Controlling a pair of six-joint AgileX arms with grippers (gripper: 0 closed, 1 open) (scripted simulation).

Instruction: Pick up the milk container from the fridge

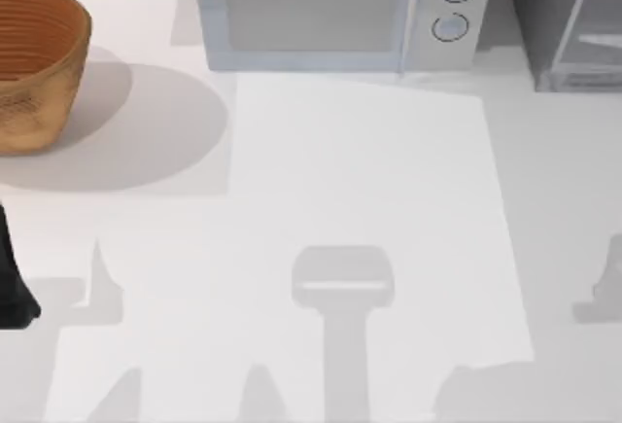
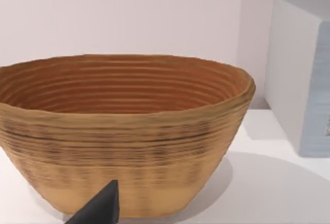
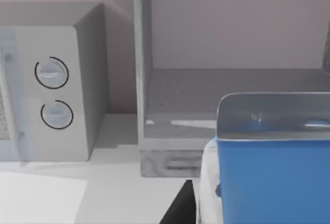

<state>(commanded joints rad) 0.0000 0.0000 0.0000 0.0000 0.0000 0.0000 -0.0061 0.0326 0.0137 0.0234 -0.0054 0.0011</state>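
Lifting is the step in hand: the milk (image 3: 268, 180) hangs just before the open fridge (image 3: 170, 105), with the right gripper (image 3: 180, 208) clamped on it, one black finger (image 3: 177, 211) against its whitish side. The next move, I judge, calls for drawing it clear of the fridge frame without tilting. The microwave (image 1: 321, 10) stands just beside the fridge. My left gripper (image 2: 100, 208) idles by the basket (image 1: 34, 63); its opening I cannot tell.

Open tabletop (image 1: 360, 180) betw. basket (image 1: 34, 63), microwave (image 1: 330, 10)
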